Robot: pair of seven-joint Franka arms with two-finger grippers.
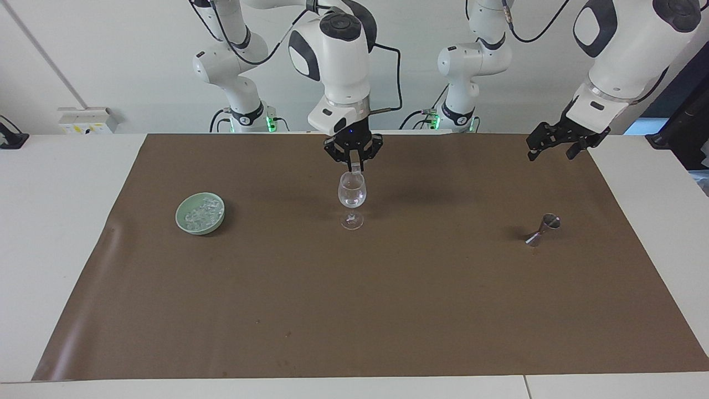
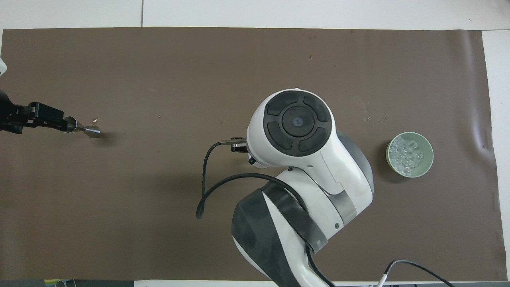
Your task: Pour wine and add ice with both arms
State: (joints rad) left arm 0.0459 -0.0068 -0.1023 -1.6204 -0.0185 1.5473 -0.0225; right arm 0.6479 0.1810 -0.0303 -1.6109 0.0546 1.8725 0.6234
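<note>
Right gripper (image 1: 353, 164) hangs directly over the wine glass (image 1: 352, 191), fingertips pinched on a single clear ice cube (image 1: 355, 166) just above the rim. A little wine (image 1: 352, 201) sits low in the glass's bowl. The rest of the ice (image 1: 201, 213) lies heaped in the green bowl (image 1: 185, 223), well apart from the glass toward the right arm's end. The steel jigger (image 1: 543, 229) stands well apart from the glass toward the left arm's end; there the left gripper (image 1: 551, 145) waits in the air, jaws spread, empty. No readable writing anywhere.
</note>
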